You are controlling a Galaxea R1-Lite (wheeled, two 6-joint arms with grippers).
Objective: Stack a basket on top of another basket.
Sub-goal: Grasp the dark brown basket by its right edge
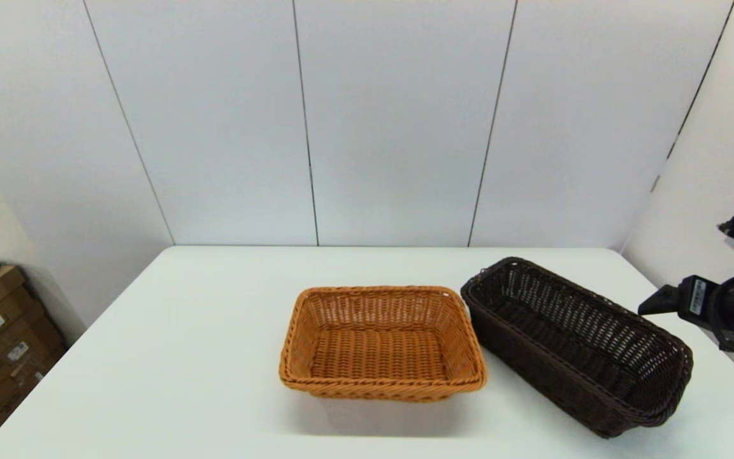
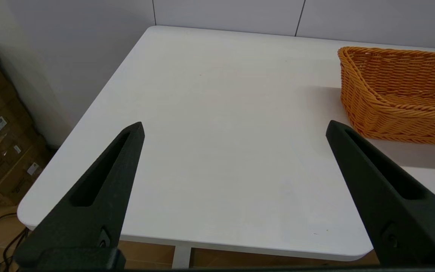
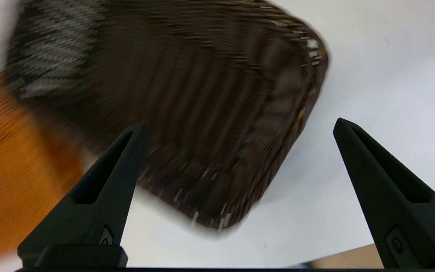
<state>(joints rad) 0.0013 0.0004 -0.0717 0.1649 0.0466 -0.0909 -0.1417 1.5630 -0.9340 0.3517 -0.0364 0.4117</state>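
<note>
Two rectangular woven baskets sit on the white table [image 1: 182, 357], neither stacked on the other. With the orange-tan wicker basket with a braided rim [image 1: 381, 343] as the reference, the dark brown, almost black wicker basket with open-weave sides and a rolled rim [image 1: 574, 343] stands just beside it on the robot's right, angled so that its far corner comes close to the orange-tan basket's far right corner while its near end swings away toward the table's right edge. Both baskets rest upright with their openings up.

Beyond the dark brown basket, farther from the orange-tan one, the right gripper [image 3: 240, 126] hangs above the table's right side; its two black fingers are spread wide apart, holding nothing, and its wrist camera looks down onto the dark basket's end. On the opposite side of the orange-tan basket, the left gripper [image 2: 234, 128] is also spread wide and empty, in front of the table's near edge, facing bare tabletop well apart from that basket.
</note>
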